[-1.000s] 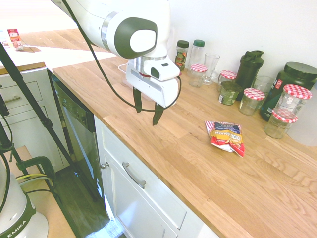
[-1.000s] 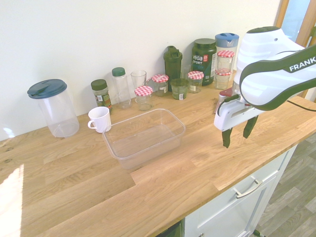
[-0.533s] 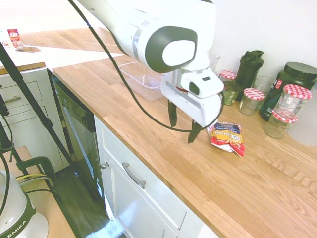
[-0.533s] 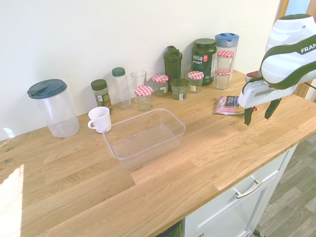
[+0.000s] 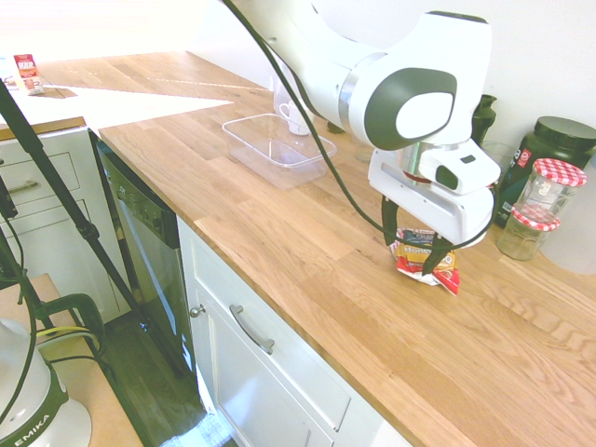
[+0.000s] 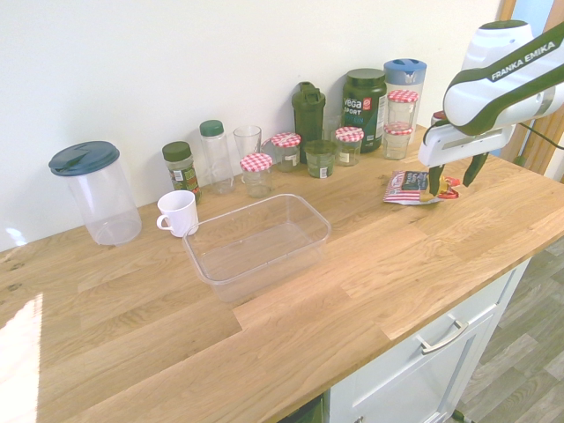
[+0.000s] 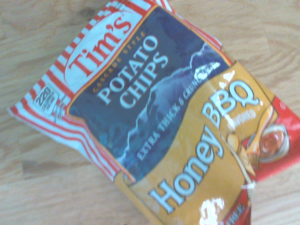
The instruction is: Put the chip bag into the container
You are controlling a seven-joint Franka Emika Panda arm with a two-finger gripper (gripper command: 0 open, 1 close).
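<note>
Tool fingers apart, prob. just above chip bag; container well apart on c'top.

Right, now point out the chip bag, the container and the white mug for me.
Chip bag (image 7: 154, 108): wrist view, on the dark blue label.
Container (image 6: 280, 275): second exterior view, on its near side wall.
Mug (image 6: 182, 214): second exterior view, on the body.

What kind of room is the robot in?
It looks like a kitchen. There is a wooden counter with white cupboards under it, and jars, a mug and a bag of chips on top.
</note>
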